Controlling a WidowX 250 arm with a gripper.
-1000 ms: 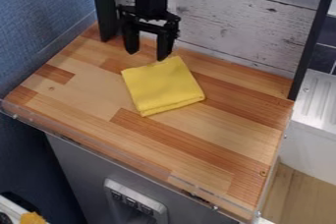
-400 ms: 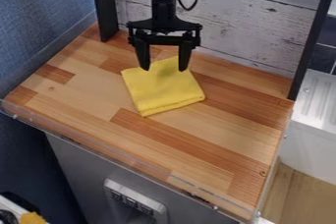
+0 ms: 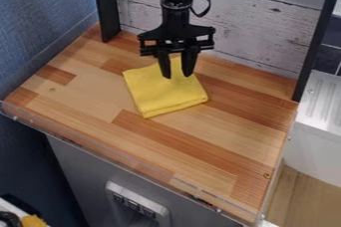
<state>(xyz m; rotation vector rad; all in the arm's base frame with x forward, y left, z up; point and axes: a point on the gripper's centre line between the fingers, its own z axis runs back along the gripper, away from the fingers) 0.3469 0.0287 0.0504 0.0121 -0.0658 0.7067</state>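
Yellow folded cloth [image 3: 160, 94] on the wooden countertop [image 3: 206, 136], toward the back, and the black gripper [image 3: 177, 76] is hanging right over its back part. The fingers cover bits of that end, so I can't really make out the back corner, and I can't tell if the tips touch the fabric or sit just above it. They're parted, with some yellow showing between them, and point down. The arm [image 3: 174, 2] gets cut off at the top of the view.

The cloth's pretty much square, so no obvious long axis. It sits turned a bit, with the thick layered fold facing the front and slanting up to the right.

As for edges, the white plank wall [image 3: 250, 27] is close behind the gripper, with a black post [image 3: 105, 9] off to the left and another black upright [image 3: 314, 39] on the right. There's a good stretch of wood in front of the cloth and to both sides, and a clear strip [image 3: 110, 157] runs along the front edge.
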